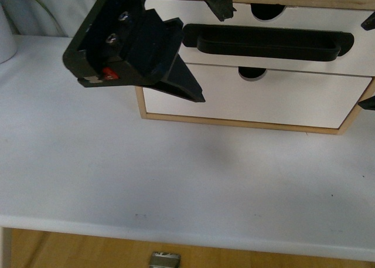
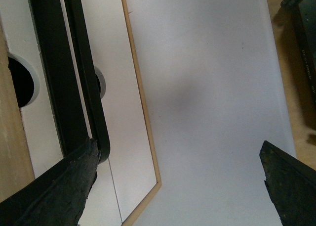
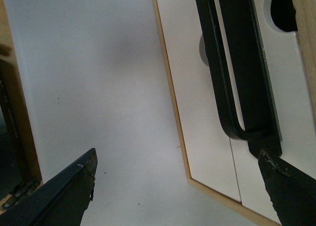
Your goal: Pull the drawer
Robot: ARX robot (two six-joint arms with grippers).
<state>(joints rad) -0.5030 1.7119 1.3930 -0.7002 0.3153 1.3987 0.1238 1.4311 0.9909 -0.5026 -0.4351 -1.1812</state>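
The drawer [image 1: 304, 20] is the upper white front of a small wood-framed cabinet, with a half-round notch in its top edge. Its long black bar handle [image 1: 269, 42] runs across the front. My left gripper [image 1: 214, 57] is open at the handle's left end, one finger above and one below. In the left wrist view, the handle [image 2: 86, 77] ends right beside one finger of the left gripper [image 2: 177, 152]. My right gripper [image 1: 368, 63] is open at the handle's right end. In the right wrist view, the handle [image 3: 237, 63] ends close to one finger of the right gripper [image 3: 177, 157].
Below it sits a plain white drawer [image 1: 263, 98] with no handle. The cabinet stands at the back of a white table [image 1: 176, 174]. A white pot [image 1: 4, 39] stands at the far left. Beyond the table's front edge is wooden floor with a small metal piece [image 1: 165, 260].
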